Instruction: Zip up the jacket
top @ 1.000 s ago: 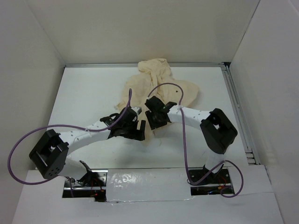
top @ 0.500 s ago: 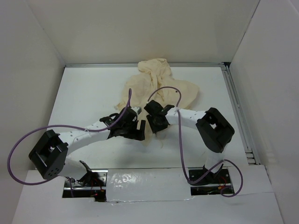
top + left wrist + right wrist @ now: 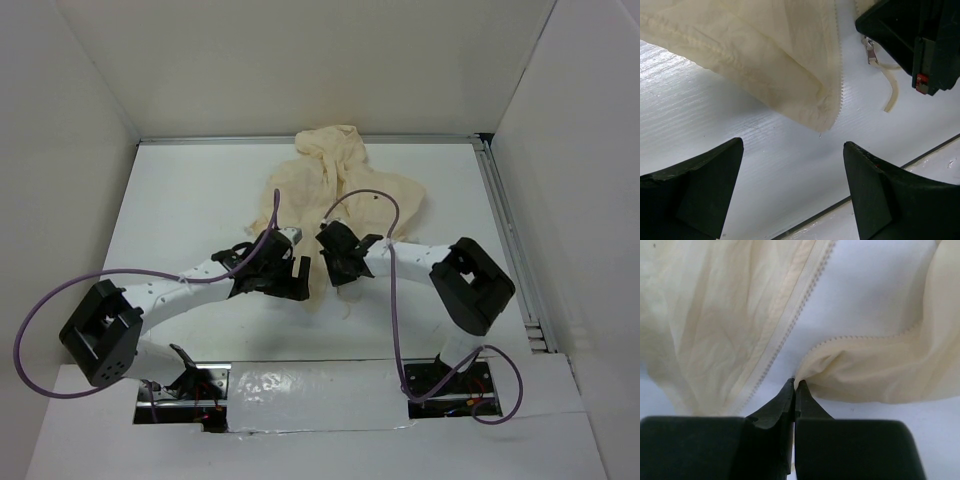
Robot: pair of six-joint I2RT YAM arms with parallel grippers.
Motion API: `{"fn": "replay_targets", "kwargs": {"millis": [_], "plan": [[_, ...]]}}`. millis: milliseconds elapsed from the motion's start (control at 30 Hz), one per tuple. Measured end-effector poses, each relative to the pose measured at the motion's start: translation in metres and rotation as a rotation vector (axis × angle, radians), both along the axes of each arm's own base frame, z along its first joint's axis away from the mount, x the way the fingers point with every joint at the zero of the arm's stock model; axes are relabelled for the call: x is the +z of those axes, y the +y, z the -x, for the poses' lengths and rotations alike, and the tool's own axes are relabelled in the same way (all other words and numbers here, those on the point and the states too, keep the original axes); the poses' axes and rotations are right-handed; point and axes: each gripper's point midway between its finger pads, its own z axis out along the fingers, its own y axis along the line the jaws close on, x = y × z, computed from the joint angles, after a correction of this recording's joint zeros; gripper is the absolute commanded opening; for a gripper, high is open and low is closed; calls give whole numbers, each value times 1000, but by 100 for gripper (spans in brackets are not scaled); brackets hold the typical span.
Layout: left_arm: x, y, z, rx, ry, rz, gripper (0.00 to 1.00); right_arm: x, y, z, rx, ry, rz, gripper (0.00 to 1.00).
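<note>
Currently: right claw [image 3: 794, 385] pinching zipper edge, left claw [image 3: 790, 185] wide

Jacket [image 3: 335, 190] lies bunched on the desk [image 3: 180, 200], far-middle, with its lower end toward the arms. Right claw is closed tight on the jacket's toothed zipper edge, and the cloth puckers at its tips. Left claw is spread wide, low over the desk, gripping nothing; the jacket's lower corner sits just beyond its fingers. Zipper pull [image 3: 870, 50] lies just beside the right claw, apart from the other panel's teeth.
</note>
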Motion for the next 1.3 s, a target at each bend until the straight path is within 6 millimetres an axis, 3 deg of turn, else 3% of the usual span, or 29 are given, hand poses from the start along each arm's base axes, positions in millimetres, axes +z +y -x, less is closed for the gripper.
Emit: {"fn": "replay_targets", "kwargs": {"millis": [100,300,433,500,667,933,1200,1233,1300], "plan": [[0,0,0,0,2,-2,92,1,1,8,-6,9,-46,0],[3,-1,-1,0,11,-12,92,6,0,14,-26,37,-111,25],[5,-5,-7,1,15,-20,91,6,0,14,-33,44,-121,30],[3,-7,-11,3,14,-35,89,6,1,15,-33,51,-128,42],[-9,-6,-15,-6,29,-92,88,5,2,22,-26,68,-146,51],[-19,-3,-8,-15,57,-129,87,21,5,25,5,51,-189,51],[-19,-3,-9,-15,56,-129,87,13,-4,34,45,68,-157,37],[-19,-3,-9,-15,56,-129,87,12,-4,34,48,68,-155,27],[-19,-3,-9,-15,56,-130,87,9,-4,35,54,74,-145,20]]}}
